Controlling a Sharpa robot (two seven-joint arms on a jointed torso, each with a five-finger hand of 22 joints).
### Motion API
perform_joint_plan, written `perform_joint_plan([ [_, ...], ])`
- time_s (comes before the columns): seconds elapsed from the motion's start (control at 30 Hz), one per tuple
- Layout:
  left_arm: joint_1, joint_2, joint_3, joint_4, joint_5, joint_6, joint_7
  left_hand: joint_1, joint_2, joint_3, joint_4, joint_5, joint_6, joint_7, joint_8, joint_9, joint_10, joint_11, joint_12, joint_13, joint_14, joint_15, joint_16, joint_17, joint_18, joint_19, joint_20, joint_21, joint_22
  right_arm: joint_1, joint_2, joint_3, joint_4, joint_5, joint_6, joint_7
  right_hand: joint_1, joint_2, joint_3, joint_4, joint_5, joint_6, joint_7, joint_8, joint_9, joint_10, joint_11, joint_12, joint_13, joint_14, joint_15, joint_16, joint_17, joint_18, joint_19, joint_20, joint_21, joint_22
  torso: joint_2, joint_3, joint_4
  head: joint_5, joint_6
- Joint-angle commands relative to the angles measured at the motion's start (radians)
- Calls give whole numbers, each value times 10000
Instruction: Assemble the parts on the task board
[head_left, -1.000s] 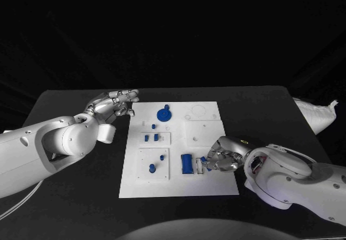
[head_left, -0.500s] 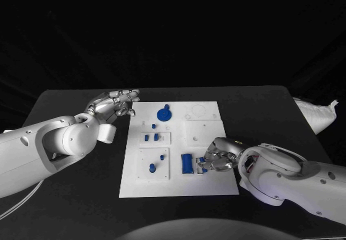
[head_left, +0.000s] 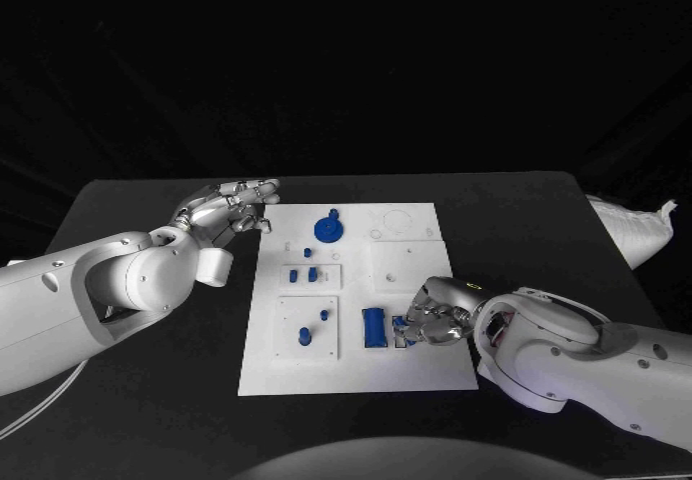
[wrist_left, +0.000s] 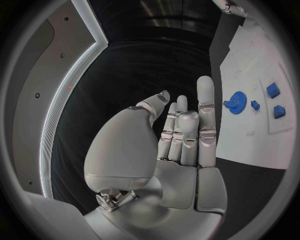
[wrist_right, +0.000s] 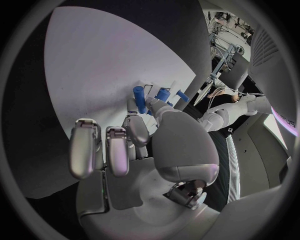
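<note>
I see the white task board lying in the middle of the black worktop. My left robot hand hovers above the worktop just off the board's far left corner, fingers straight and somewhat apart, holding nothing; from its wrist camera the fingers stand upright with the blue gear on the board beyond them. My right robot hand is above the board's near right part, with its fingers curled. From the right wrist camera, two fingers reach forward to a blue cylinder at their tips, though I cannot tell whether they actually pinch it or only touch it. In the head view a larger blue block sits just beside that hand. Several small blue parts lie in the board's left-hand recesses, and the gear sits near the board's far edge.
</note>
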Motion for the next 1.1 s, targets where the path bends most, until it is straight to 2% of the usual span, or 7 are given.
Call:
perform_joint_plan([
  [0.03,3,12,5,25,-37,188,26,-48,-12,-71,-8,40,-83,19,47,-6,-71,-10,39,14,-97,2,-57,-19,100,-56,-1,-64,-12,-15,11,-4,12,31,115,-9,-35,80,-69,7,95,119,-19,76,35,104,-22,136,87,927,-94,43,1977,-194,145,-54,30,13,-1,2,9,-5,9],
  [0.3,3,20,5,22,-37,198,16,-48,-12,-71,-8,40,-83,19,47,-6,-71,-10,39,14,-97,2,-57,-19,100,-56,-1,-64,-12,-14,16,-4,-4,46,125,1,-344,296,-376,373,154,320,-101,201,159,179,-89,289,202,948,-152,118,2082,-212,169,-108,92,111,5,1,2,-20,15],
  [0.37,3,21,5,25,-37,202,13,-48,-12,-71,-8,40,-83,19,47,-6,-71,-10,39,14,-97,2,-57,-19,100,-56,-1,-64,-12,-14,20,-4,-9,51,124,4,-540,332,-596,585,351,346,-122,226,197,203,-108,322,233,953,-167,139,2112,-220,180,-124,118,152,5,-2,5,-26,15],
  [0.6,3,18,5,28,-37,206,1,-48,-12,-71,-8,40,-83,19,47,-6,-71,-10,39,14,-97,2,-57,-19,100,-56,-1,-64,-12,-14,26,-4,-22,56,106,14,-600,372,-810,718,402,366,-142,254,242,223,-124,352,265,961,-184,167,2152,-229,193,-142,150,203,-2,-5,14,-19,4],
  [0.73,3,14,5,31,-38,213,-11,-48,-12,-71,-8,40,-83,19,47,-6,-71,-10,39,14,-97,2,-57,-19,100,-56,-1,-64,-12,-14,35,-4,-30,55,107,24,-592,350,-954,761,312,361,-148,265,268,229,-130,353,276,962,-191,173,2161,-229,192,-149,153,209,0,-8,9,-5,-4],
  [0.97,3,7,5,34,-38,226,-32,-67,-11,-79,4,39,-90,22,53,-6,-83,-6,53,14,-104,6,-58,-30,99,-59,2,-67,-13,-13,17,-4,-26,45,116,40,-556,351,-1371,929,-173,341,-159,289,342,238,-137,338,300,962,-198,176,2167,-232,191,-158,165,232,-3,-5,7,-1,-18],
  [1.1,3,5,4,32,-38,228,-33,-69,-12,-81,6,39,-93,23,54,-7,-87,-6,55,14,-109,7,-63,-43,99,-60,3,-68,-13,-13,-71,-3,-16,45,-70,83,-410,325,-1526,906,-337,309,-154,288,370,232,-134,319,305,956,-196,157,2140,-227,180,-159,149,211,-8,0,-2,8,6],
])
